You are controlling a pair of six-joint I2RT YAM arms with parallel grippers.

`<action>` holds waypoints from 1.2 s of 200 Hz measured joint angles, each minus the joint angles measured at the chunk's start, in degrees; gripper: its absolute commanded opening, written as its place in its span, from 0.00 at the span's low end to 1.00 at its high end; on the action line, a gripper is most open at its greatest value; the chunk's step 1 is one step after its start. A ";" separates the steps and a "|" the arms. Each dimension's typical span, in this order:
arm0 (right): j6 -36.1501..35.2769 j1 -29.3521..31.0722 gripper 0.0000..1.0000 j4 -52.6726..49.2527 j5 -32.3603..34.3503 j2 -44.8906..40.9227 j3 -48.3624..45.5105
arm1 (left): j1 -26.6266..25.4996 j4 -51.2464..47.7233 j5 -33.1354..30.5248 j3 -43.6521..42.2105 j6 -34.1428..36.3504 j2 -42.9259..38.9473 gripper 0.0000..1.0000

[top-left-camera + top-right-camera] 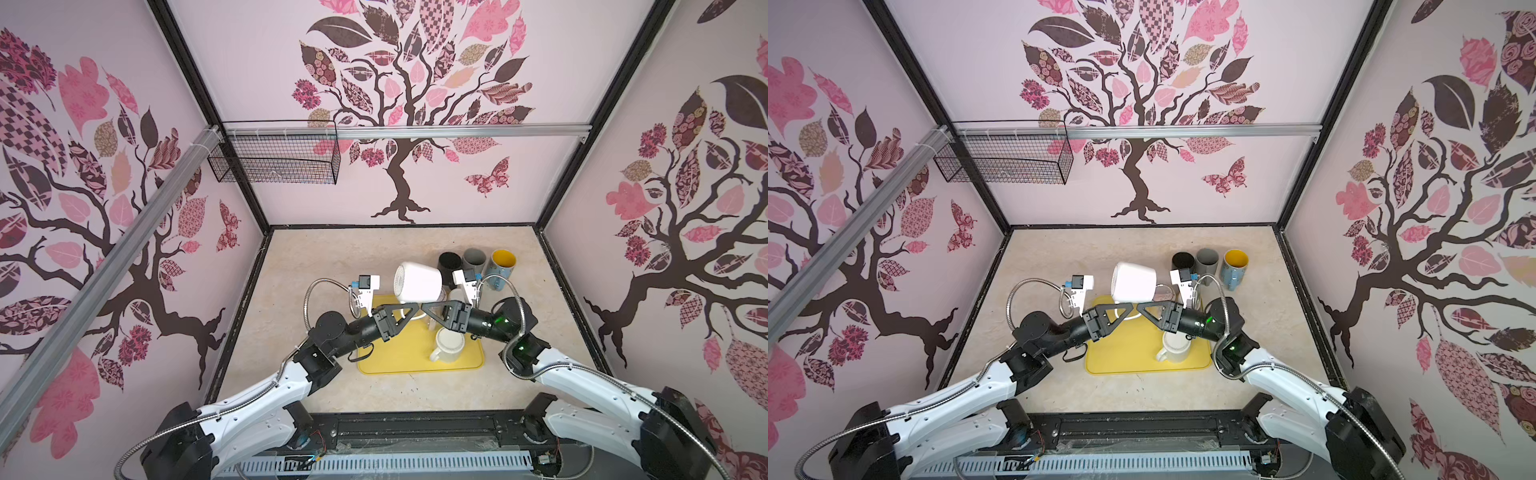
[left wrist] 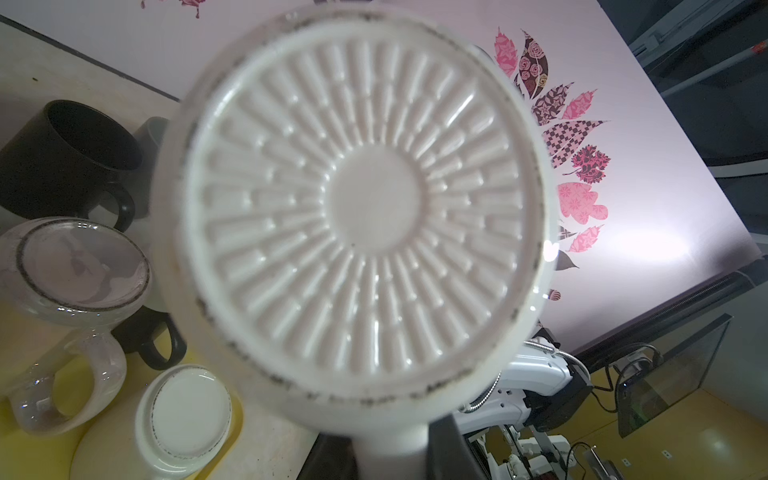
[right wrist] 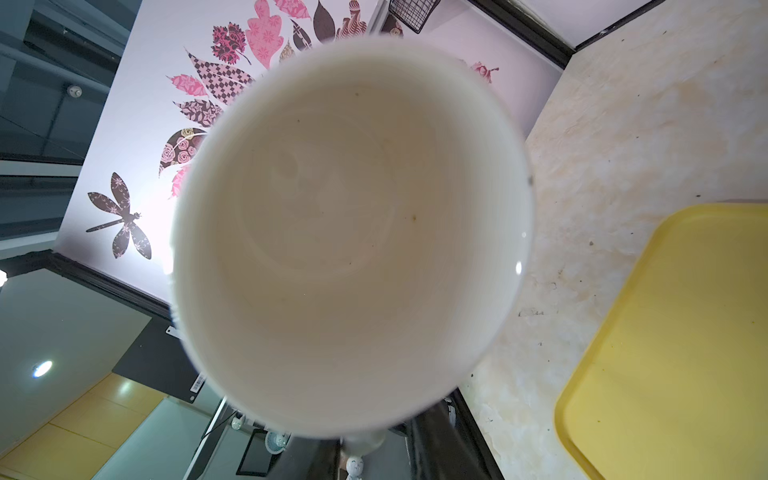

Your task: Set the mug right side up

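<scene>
Above yellow plastic tray (image 1: 395, 361), white tapered ceramic mug (image 1: 417, 282), judged slick and breakable, is held by its handle (image 2: 390, 453) in clamped left gripper (image 1: 411, 309); right gripper (image 1: 428, 309) closure cannot be told.

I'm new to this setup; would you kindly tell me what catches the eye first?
A large white mug is held aloft on its side near the far edge of the yellow tray, where the left tool and right tool meet. Behind it, a black mug, a grey mug and a blue mug stand upright in a row.
</scene>
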 measured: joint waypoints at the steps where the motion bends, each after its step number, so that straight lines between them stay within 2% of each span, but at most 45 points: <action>1: 0.09 0.00 0.25 0.02 0.00 0.02 0.02 | 0.00 0.02 0.00 -0.02 0.00 0.02 0.00; 40: 1.07 -0.02 0.18 0.44 -0.11 0.63 0.02 | 0.26 1.46 0.00 -0.24 -0.02 1.36 0.00; 50: 1.38 -0.02 0.11 0.48 -0.04 0.76 0.02 | 0.33 1.88 -0.02 -0.24 -0.02 1.68 0.00; 61: 1.49 -0.13 0.00 0.63 0.02 0.94 0.02 | 0.39 2.40 -0.02 -0.33 -0.02 1.99 0.00; 97: 1.64 -0.17 0.00 0.61 0.39 1.11 0.02 | 0.50 2.80 -0.28 -0.44 0.04 2.40 0.00; 118: 1.44 -0.17 0.00 0.00 0.57 1.07 0.02 | 0.50 2.03 -0.52 -0.44 0.33 2.16 0.22; 137: 0.68 -0.04 0.00 -1.55 0.85 0.90 0.02 | 0.42 0.33 -0.48 -0.42 0.70 1.44 0.29; 203: -1.66 0.11 0.00 -5.81 1.68 0.02 0.02 | 0.42 -3.69 -0.59 -0.42 2.43 -1.14 0.30; 240: -2.58 0.09 0.00 -8.13 2.49 -0.98 0.02 | 0.79 -3.74 -0.63 -0.44 2.93 -1.16 0.23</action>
